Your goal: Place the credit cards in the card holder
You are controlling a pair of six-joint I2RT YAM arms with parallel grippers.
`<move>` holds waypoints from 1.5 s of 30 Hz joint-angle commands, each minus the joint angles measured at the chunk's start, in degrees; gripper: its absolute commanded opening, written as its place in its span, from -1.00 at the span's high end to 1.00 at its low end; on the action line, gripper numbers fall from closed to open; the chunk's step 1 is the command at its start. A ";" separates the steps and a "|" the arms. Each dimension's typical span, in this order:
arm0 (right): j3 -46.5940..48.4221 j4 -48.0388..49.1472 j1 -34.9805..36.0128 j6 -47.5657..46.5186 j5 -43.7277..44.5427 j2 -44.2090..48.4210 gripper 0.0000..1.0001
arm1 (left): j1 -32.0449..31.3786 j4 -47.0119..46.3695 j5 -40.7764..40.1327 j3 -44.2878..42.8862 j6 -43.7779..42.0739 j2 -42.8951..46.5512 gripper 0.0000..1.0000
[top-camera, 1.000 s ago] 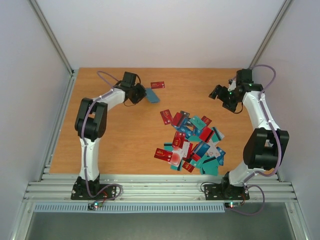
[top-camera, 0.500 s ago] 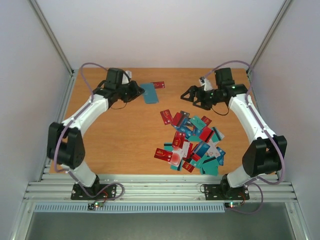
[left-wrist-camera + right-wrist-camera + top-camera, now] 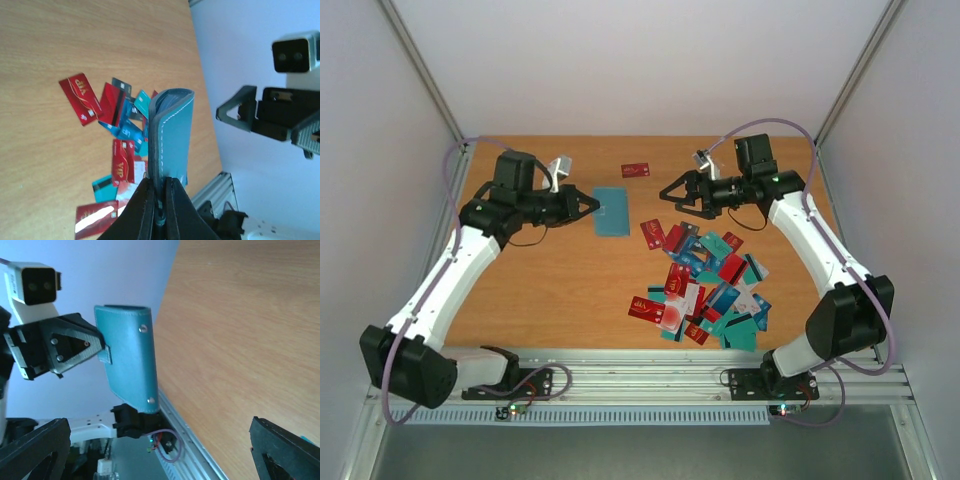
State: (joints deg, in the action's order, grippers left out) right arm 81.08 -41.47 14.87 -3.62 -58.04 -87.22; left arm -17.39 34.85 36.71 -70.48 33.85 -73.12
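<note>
My left gripper (image 3: 588, 205) is shut on one edge of the teal card holder (image 3: 612, 212) and holds it folded, off the table, left of centre. In the left wrist view the card holder (image 3: 172, 134) stands edge-on between my black fingers (image 3: 144, 207). My right gripper (image 3: 671, 196) is open and faces the holder from the right with a gap between them. The right wrist view shows the card holder (image 3: 131, 359) ahead of my wide-open right gripper (image 3: 160, 426). The credit cards (image 3: 708, 285) lie in a loose red, teal, blue and white pile on the table.
One red card (image 3: 636, 170) lies alone at the back of the wooden table (image 3: 550, 290). An aluminium rail (image 3: 640, 380) runs along the near edge. White walls close in the left, right and back sides.
My left arm has risen, carrying the card holder. My right arm has reached left toward it, jaws opened fully.
</note>
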 commanded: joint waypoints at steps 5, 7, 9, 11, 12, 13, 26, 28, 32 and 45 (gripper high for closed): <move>-1.51 8.54 3.14 6.67 -9.96 3.04 -0.97 | -0.21 6.73 8.62 -4.19 -1.56 4.97 0.99; -2.15 12.07 3.75 9.67 -12.19 3.10 -0.97 | -0.22 6.97 11.10 -4.80 -0.89 5.50 0.99; -2.48 16.00 4.72 12.57 -14.43 2.91 -0.97 | -0.22 7.43 13.51 -5.08 -0.35 5.94 0.99; -2.42 19.93 6.07 15.25 -16.85 2.49 -0.97 | -0.21 6.35 15.27 -4.48 0.35 6.99 0.99; -2.31 21.61 6.83 16.44 -17.88 2.31 -0.97 | -0.27 5.63 15.52 -4.07 0.97 7.63 0.99; -2.00 22.41 7.53 17.24 -18.81 2.13 -0.97 | -0.23 4.74 15.78 -3.74 1.56 8.28 1.00; -0.87 42.66 15.75 32.40 -19.86 -0.40 -0.17 | -0.23 -1.16 21.08 -2.20 9.33 10.77 0.99; -1.71 48.41 16.05 37.02 -19.85 -0.82 0.13 | -0.19 -0.97 21.47 -2.88 9.44 10.03 0.99; -2.36 58.46 16.14 45.18 -21.62 -2.30 0.66 | -0.21 -2.41 20.55 -2.88 9.85 10.80 0.99; 4.21 49.64 16.15 39.38 -18.16 -3.36 0.98 | -0.23 -0.89 14.95 -4.33 10.87 13.61 -0.53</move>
State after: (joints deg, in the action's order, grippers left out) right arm 80.31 15.70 30.61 43.05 -78.76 -91.57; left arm -17.41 33.28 54.13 -73.43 45.39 -61.80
